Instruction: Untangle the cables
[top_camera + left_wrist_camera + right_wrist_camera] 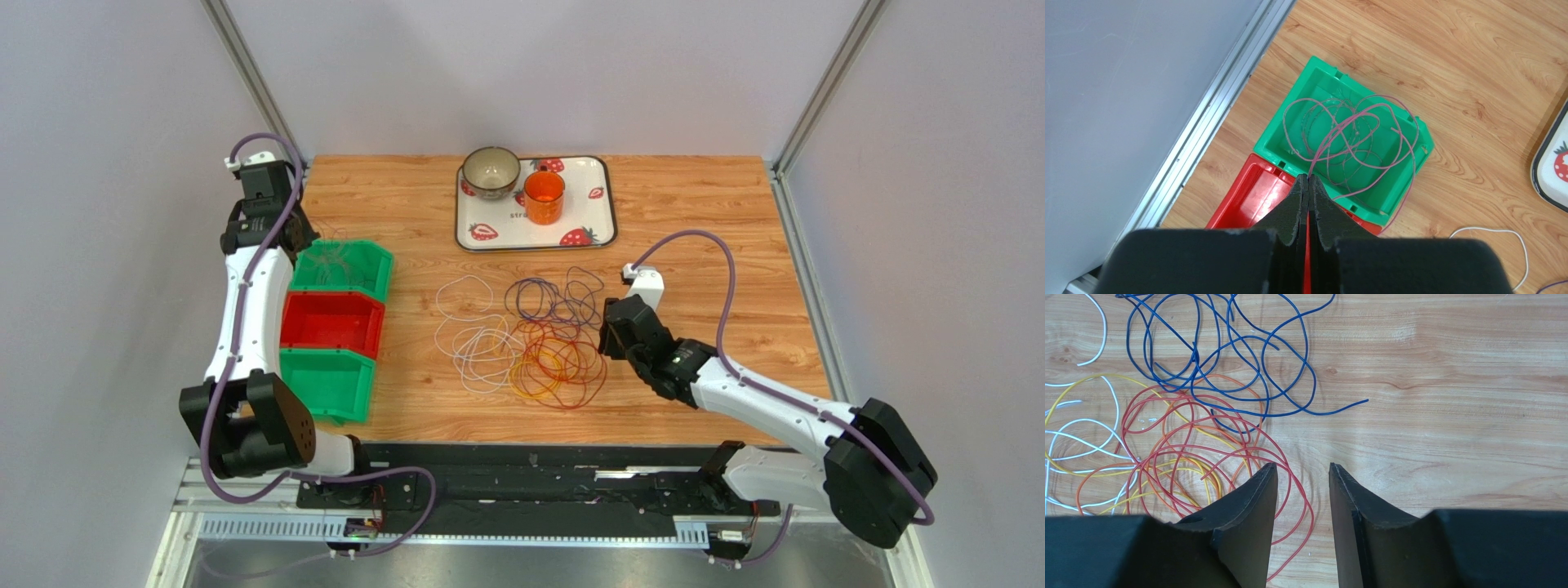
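Note:
A loose tangle of thin cables (pixel 534 343) lies mid-table: white loops at the left, orange, red and yellow in the middle, dark blue-purple at the back. In the right wrist view the blue cable (pixel 1229 355) and red cable (pixel 1223 447) lie spread ahead. My right gripper (pixel 616 328) is open and empty at the pile's right edge (pixel 1303 468), with a red loop running under its left finger. My left gripper (pixel 1309 177) is shut on the end of a pink cable (pixel 1352 131), whose coils lie in the far green bin (pixel 1287 131) and hang over its right rim.
A red bin (pixel 331 325) and a second green bin (pixel 325 382) stand in a row with the far green bin (pixel 368 272) at the left. A strawberry tray (pixel 595 227) at the back holds a bowl (pixel 491 172) and an orange cup (pixel 543 196).

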You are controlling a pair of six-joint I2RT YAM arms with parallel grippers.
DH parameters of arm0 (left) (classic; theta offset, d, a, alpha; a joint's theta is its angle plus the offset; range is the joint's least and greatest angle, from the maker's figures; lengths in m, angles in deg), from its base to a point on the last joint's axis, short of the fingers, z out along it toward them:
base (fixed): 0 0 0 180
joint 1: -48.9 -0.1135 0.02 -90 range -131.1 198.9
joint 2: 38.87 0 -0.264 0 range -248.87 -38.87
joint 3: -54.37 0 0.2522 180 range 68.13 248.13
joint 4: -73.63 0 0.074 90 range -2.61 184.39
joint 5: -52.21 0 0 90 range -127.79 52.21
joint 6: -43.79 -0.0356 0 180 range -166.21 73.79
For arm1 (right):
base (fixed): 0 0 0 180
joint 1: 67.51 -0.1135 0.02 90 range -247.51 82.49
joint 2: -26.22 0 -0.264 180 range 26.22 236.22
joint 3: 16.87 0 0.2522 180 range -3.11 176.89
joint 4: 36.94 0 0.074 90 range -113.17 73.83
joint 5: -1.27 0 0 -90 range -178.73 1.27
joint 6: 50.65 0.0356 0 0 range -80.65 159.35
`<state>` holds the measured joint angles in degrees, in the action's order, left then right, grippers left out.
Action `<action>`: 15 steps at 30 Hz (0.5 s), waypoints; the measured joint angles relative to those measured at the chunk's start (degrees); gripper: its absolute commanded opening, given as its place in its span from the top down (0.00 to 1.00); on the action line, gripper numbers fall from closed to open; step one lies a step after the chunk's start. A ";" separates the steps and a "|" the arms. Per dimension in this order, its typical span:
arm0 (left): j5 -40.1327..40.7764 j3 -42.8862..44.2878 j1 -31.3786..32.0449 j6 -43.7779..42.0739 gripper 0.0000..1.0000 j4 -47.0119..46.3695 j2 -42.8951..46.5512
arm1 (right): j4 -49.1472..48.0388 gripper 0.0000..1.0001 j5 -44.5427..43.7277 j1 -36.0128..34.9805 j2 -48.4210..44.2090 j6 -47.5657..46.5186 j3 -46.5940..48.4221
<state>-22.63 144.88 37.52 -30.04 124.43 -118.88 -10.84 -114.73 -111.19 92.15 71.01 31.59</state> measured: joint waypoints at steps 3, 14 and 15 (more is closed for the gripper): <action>0.04 0.00 0.00 0.00 1.00 0.13 -0.09 | 0.02 0.59 -0.02 0.00 0.00 0.00 0.17; -0.04 0.68 -0.02 0.00 1.00 2.03 -5.66 | 0.00 0.59 -0.02 0.02 -0.72 0.02 0.17; -0.07 0.70 -0.02 0.00 1.00 2.19 -6.05 | 0.00 0.59 -0.02 0.02 -0.76 0.02 0.17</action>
<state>-22.70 145.58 37.50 -30.04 126.62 -124.93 -10.84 -114.76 -111.16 91.39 71.03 31.76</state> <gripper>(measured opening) 0.007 0.407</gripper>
